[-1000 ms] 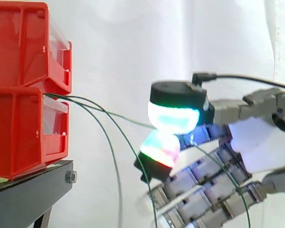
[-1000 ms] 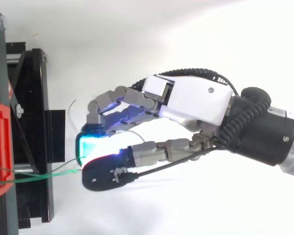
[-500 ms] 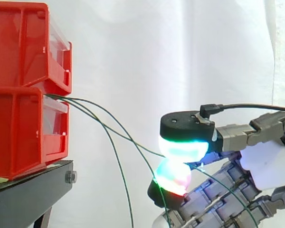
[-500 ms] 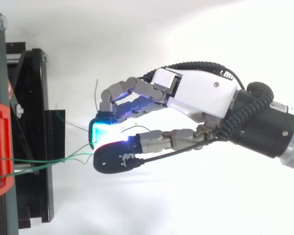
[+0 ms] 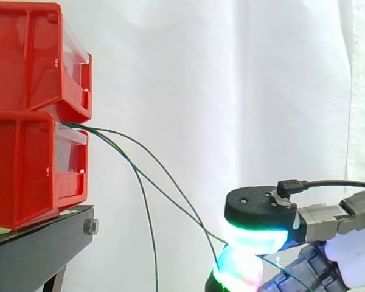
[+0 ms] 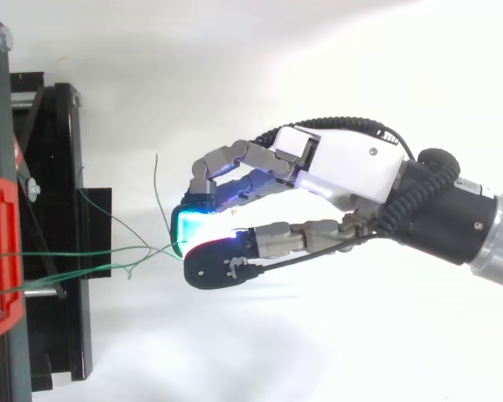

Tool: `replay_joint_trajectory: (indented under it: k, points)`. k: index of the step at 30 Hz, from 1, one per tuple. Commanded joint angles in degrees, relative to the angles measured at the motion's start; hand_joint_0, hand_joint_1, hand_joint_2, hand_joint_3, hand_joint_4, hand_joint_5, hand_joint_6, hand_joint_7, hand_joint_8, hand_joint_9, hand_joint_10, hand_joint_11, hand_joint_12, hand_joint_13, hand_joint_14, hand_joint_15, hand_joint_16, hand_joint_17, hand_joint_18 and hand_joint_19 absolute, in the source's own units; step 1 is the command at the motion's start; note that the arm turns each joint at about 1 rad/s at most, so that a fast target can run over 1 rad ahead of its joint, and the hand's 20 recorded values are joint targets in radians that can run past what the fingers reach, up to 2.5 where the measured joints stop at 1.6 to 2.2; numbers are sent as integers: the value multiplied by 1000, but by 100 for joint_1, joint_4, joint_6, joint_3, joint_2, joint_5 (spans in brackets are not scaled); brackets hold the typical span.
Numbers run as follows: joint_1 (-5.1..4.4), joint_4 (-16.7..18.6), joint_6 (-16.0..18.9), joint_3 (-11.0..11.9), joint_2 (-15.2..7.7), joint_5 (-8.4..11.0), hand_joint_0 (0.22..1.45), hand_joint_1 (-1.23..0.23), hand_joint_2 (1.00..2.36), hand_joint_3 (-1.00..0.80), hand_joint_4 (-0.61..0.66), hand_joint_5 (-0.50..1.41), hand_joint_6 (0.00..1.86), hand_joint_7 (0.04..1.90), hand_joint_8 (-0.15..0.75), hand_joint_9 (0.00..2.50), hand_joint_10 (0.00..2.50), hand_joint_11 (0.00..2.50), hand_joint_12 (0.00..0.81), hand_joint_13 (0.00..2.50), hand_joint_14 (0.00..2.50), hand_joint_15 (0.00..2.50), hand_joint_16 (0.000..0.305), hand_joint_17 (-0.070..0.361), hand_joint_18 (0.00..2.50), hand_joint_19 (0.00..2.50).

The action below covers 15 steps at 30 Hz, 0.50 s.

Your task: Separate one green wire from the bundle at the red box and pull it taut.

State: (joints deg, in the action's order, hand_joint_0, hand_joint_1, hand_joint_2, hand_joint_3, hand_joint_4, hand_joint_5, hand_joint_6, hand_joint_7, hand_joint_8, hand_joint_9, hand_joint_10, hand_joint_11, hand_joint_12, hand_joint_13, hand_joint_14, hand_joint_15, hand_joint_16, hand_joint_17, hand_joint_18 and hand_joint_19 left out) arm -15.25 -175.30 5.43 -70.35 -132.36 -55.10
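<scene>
Green wire (image 5: 176, 204): slants nearly straight from the lower red bin (image 5: 30, 170) down to the hand.
Hand (image 6: 344, 163): its glowing pads (image 5: 255, 238) pinch this wire.
Other strands (image 5: 150, 231): hang loose beside it.

We saw a black stand (image 5: 45, 246) at the lower left of the side view, with a silver bolt (image 5: 90, 227) on the end of its top slab. A red bin (image 5: 30, 173) with a clear front panel rested directly on that slab, and a second red bin (image 5: 33, 58) of the same kind was stacked on it. From above, the stand ran down the left edge as a black frame with a diagonal brace.
</scene>
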Motion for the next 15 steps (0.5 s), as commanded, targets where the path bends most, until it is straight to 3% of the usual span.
replay_joint_trajectory:
  k: [1, 9, 15]
  points:
    - [-14, 725, 98, -444, 184, 34, 572, -811, 1010, -162, -99, -74, 850, 1103, 233, 749, 3, 104, 350, 635, 10, 272, 52, 117, 498, 331]
    - [-31, 857, 142, -1068, 747, 518, 572, -812, 1010, -162, -105, -73, 852, 1098, 236, 757, 4, 112, 354, 640, 10, 275, 53, 118, 506, 329]
    - [-31, 725, 168, -1174, 808, 544, 570, -812, 1010, -157, -110, -72, 852, 1098, 233, 765, 4, 114, 352, 638, 11, 278, 52, 118, 506, 344]
